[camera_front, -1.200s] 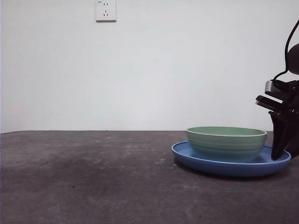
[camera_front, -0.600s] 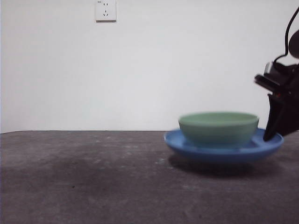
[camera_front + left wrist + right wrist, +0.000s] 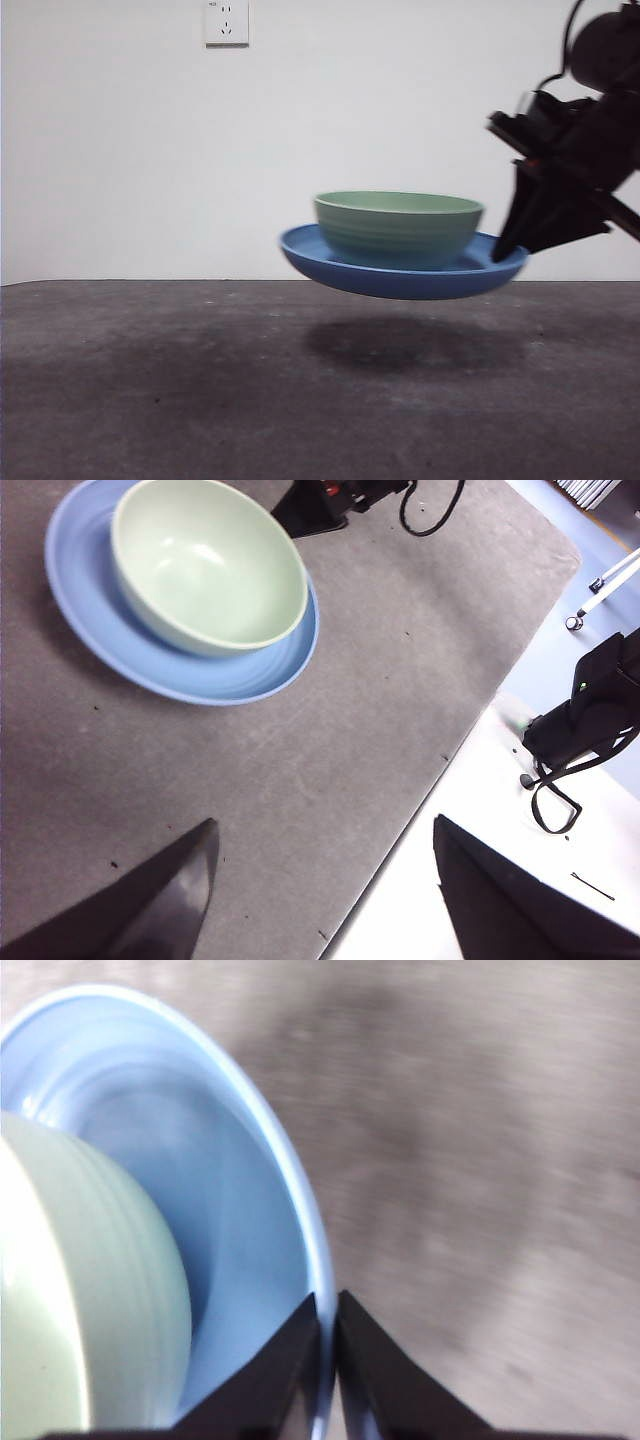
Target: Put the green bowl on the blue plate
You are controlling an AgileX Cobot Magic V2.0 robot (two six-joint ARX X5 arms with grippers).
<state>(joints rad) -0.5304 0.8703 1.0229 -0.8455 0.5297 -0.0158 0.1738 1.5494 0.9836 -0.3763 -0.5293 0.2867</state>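
Observation:
The green bowl (image 3: 398,228) sits in the blue plate (image 3: 400,275), which hangs in the air above the dark table, slightly tilted. My right gripper (image 3: 512,250) is shut on the plate's right rim; in the right wrist view the gripper (image 3: 328,1320) pinches the plate's rim (image 3: 300,1200) with the bowl (image 3: 90,1300) beside it. The left wrist view shows the bowl (image 3: 205,565) in the plate (image 3: 240,670) from above, far from my left gripper (image 3: 325,900), which is open and empty.
The dark grey table (image 3: 200,380) carries the plate's shadow (image 3: 410,345). A white wall with a socket (image 3: 227,22) is behind. The left wrist view shows the table's edge (image 3: 440,770) and a white surface with a black clamp (image 3: 590,720).
The right gripper has lifted the plate with the bowl in it off the table and carried it up and to the left.

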